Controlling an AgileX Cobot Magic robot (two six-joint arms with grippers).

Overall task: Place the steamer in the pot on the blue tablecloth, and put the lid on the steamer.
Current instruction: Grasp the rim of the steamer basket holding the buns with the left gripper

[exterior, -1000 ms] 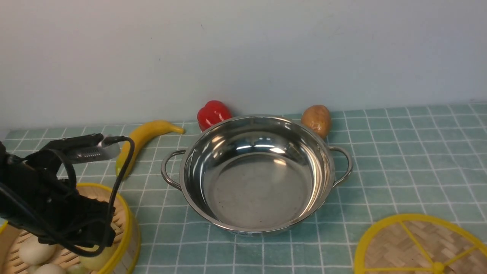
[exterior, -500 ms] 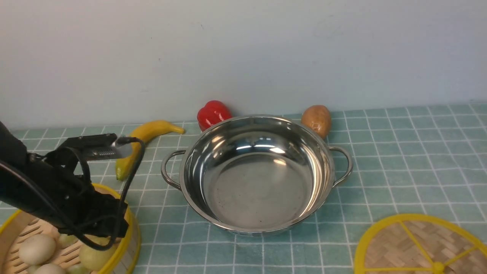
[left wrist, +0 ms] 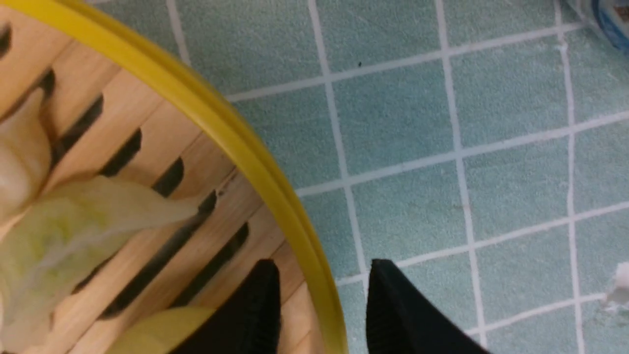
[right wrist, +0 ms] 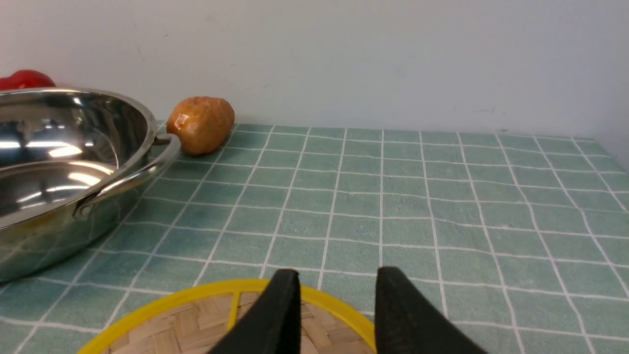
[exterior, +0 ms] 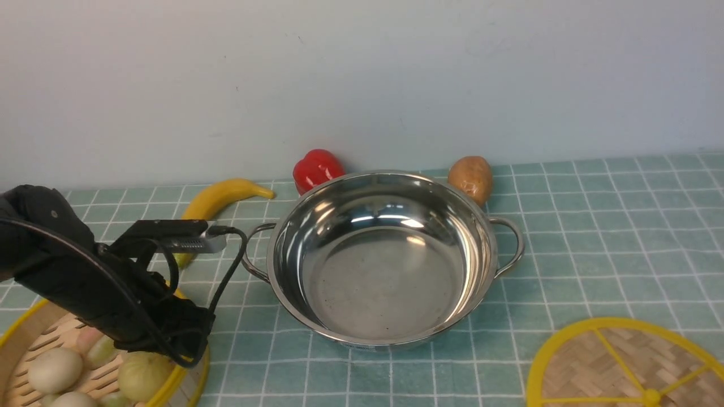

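**Open left gripper (left wrist: pixel 322 268) straddles steamer (left wrist: pixel 196 102) rim**

Lower left, its fingers (left wrist: pixel 398 314) stand apart either side of the yellow rim, unclamped. The pot (exterior: pixel 384 282) sits centre frame. Lower right lies the lid (exterior: pixel 622 362), the right gripper (right wrist: pixel 336 280) parted above its rim, empty.

Front view taken from a raised spot on the near side of the pot (exterior: pixel 382 257), facing forward and down across it to the wall (exterior: pixel 362 73) behind, wide enough for the steamer (exterior: pixel 22 342) near-left of the pot and the lid (exterior: pixel 622 367) near-right of it. Left wrist view very close, looking steeply down on the steamer's rim nearest the pot and the blue tablecloth (left wrist: pixel 442 147) beside it. Right wrist view low over the lid, nearly level past the pot's right side to the wall, sharing pot, lid and potato (right wrist: pixel 200 124) with the front view.
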